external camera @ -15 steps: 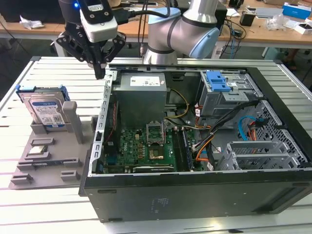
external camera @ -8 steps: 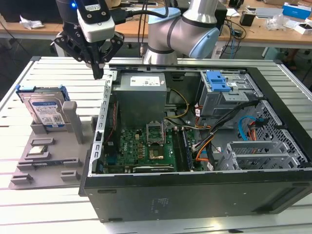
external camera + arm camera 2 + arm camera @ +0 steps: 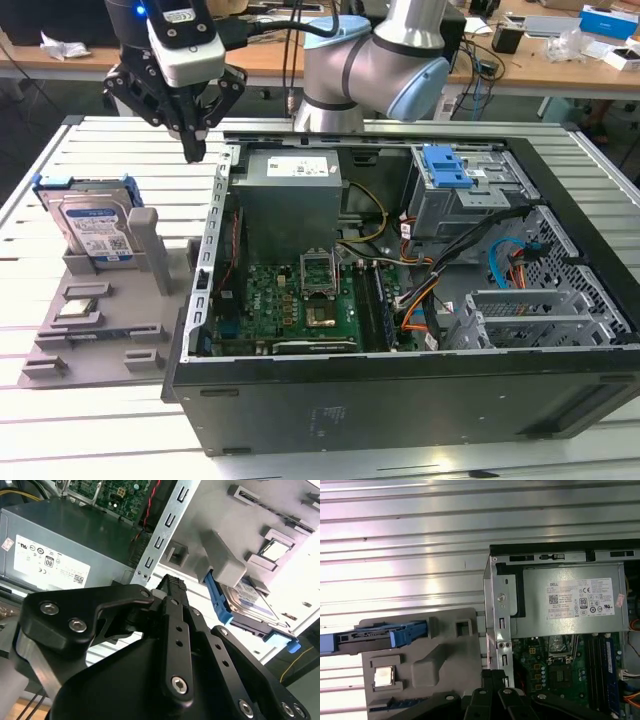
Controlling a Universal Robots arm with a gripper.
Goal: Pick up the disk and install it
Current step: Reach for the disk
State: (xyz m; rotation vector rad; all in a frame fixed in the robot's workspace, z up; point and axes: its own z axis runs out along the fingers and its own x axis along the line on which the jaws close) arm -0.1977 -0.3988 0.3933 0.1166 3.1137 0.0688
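The gripper [image 3: 193, 150] hangs above the tabletop [image 3: 110, 150], just outside the open computer case [image 3: 400, 400], its fingers [image 3: 172, 586] pressed together on nothing; the disk [image 3: 95, 225] stands upright in a grey holder [image 3: 85, 268], at about 8 o'clock from the gripper in the exterior view.

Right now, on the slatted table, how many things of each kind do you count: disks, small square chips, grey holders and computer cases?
disk: 1
small square chip: 1
grey holder: 1
open computer case: 1
Total: 4
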